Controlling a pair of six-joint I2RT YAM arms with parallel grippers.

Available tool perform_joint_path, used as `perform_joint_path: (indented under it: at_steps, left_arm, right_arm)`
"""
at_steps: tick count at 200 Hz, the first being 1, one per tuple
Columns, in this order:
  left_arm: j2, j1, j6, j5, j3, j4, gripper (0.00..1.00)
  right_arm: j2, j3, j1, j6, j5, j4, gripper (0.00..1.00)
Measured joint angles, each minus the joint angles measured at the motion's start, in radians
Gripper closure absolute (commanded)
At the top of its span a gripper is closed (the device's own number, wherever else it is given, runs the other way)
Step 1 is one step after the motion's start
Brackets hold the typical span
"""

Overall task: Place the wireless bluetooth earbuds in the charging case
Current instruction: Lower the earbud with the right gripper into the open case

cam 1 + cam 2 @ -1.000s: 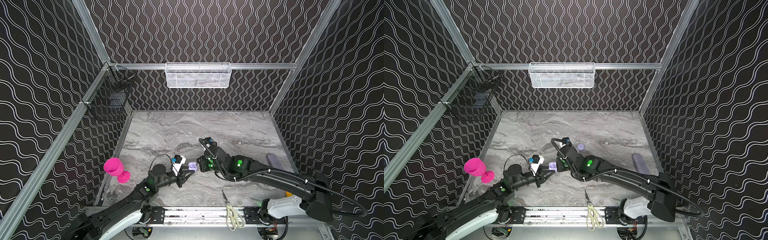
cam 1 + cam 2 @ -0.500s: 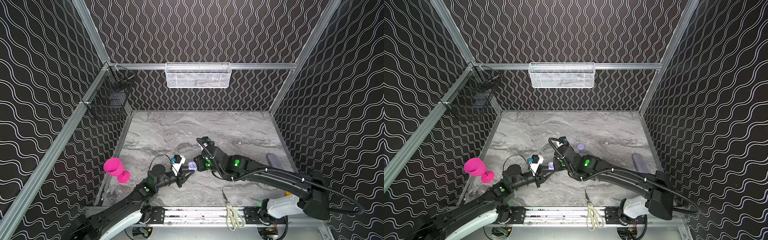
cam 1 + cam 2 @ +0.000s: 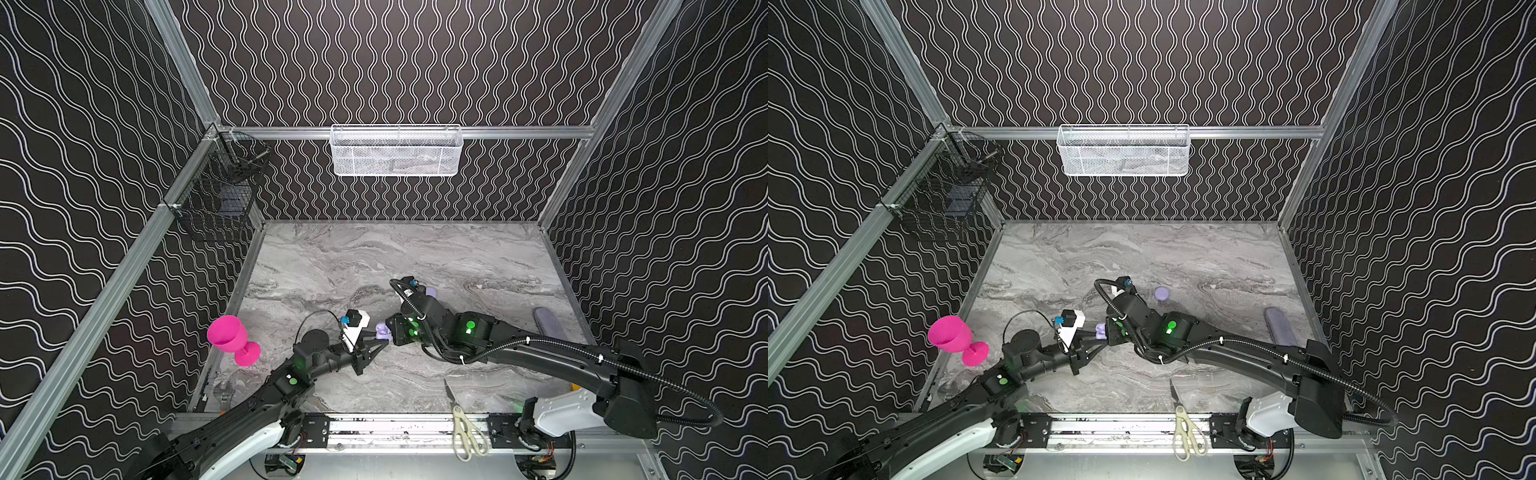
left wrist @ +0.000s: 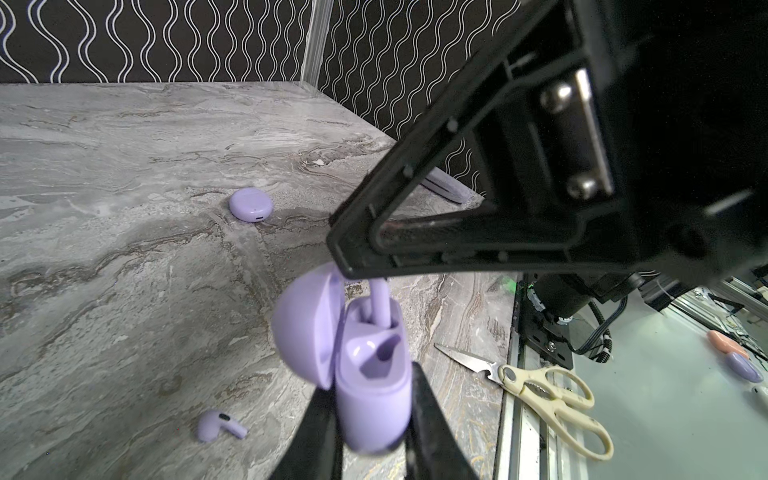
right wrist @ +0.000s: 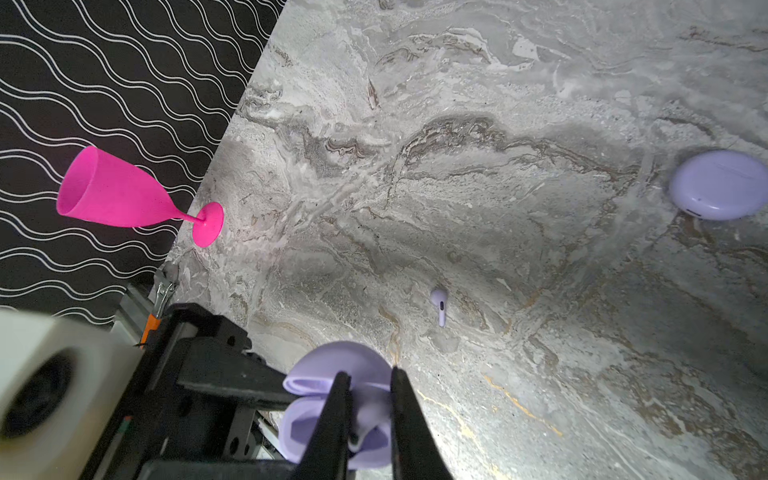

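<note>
My left gripper (image 4: 372,415) is shut on the lavender charging case (image 4: 374,390), held above the table with its lid (image 4: 303,328) hinged open. My right gripper (image 5: 369,374) comes in from the right, shut on one of the wireless bluetooth earbuds (image 4: 379,303). That earbud's stem stands in the case's far slot, and the near slot is empty. In both top views the two grippers (image 3: 384,340) (image 3: 1109,328) meet at the case (image 3: 381,331). A second earbud (image 5: 439,303) lies loose on the marble.
A closed round lavender case (image 3: 1161,293) lies further back on the table. A pink goblet (image 3: 232,338) stands at the left edge, scissors (image 3: 465,419) lie on the front rail, and a lavender oblong (image 3: 548,322) lies at the right.
My right gripper has moved left with the earbud until it reached the open case. The left arm has held the case still.
</note>
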Motion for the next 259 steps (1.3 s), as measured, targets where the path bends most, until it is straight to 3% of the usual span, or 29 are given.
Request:
perform_joint_path:
  at_steps: [184, 259]
  left_arm:
    - [-0.043, 0.0, 0.004, -0.04, -0.005, -0.036, 0.77]
    - [-0.064, 0.0, 0.004, -0.056, -0.008, -0.048, 0.77]
  right_arm:
    - [0.021, 0.003, 0.023, 0.019, -0.008, 0.003, 0.82]
    - [0.025, -0.002, 0.027, 0.026, -0.015, 0.014, 0.77]
